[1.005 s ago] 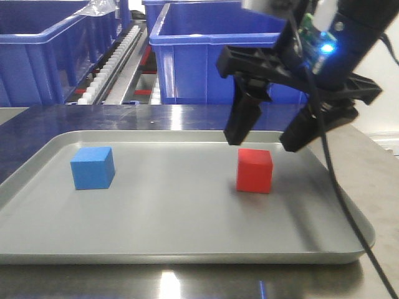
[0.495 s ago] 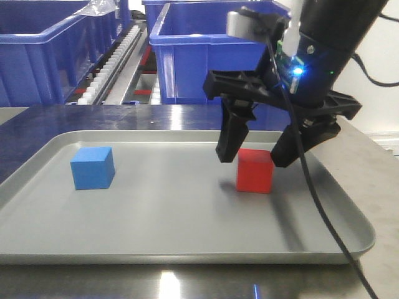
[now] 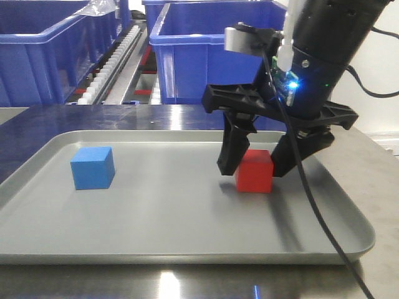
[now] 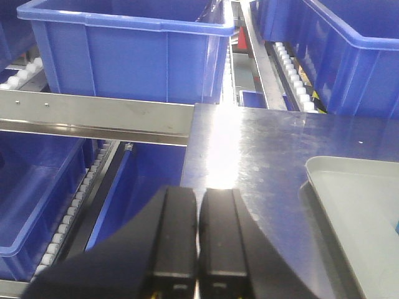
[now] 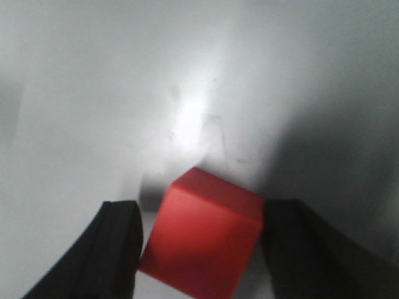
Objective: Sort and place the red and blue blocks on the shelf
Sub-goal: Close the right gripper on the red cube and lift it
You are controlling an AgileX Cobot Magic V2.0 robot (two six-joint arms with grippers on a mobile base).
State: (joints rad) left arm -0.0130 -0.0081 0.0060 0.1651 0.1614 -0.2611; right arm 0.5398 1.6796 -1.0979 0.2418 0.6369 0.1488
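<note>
The red block [image 3: 255,178] rests on the right part of the grey tray [image 3: 187,249]. My right gripper [image 3: 252,168] is open and lowered around it, one finger on each side. In the right wrist view the red block [image 5: 202,240] fills the space between the black fingers [image 5: 115,249], with a thin gap on the left side. The blue block [image 3: 93,167] sits alone on the tray's left part. My left gripper [image 4: 199,200] is shut on nothing, above the steel tabletop's left edge. The shelf's steel front rail [image 4: 93,115] and roller tracks [image 3: 115,59] lie behind.
Large blue bins [image 3: 199,56] stand on the rack behind the tray, and another bin [image 3: 43,56] stands to the left. More blue bins [image 4: 131,50] show in the left wrist view, above and below the rail. The tray's corner [image 4: 361,199] lies right of my left gripper.
My right gripper has come down and slightly left, from above the red block to straddling it. Both blocks stay where they were.
</note>
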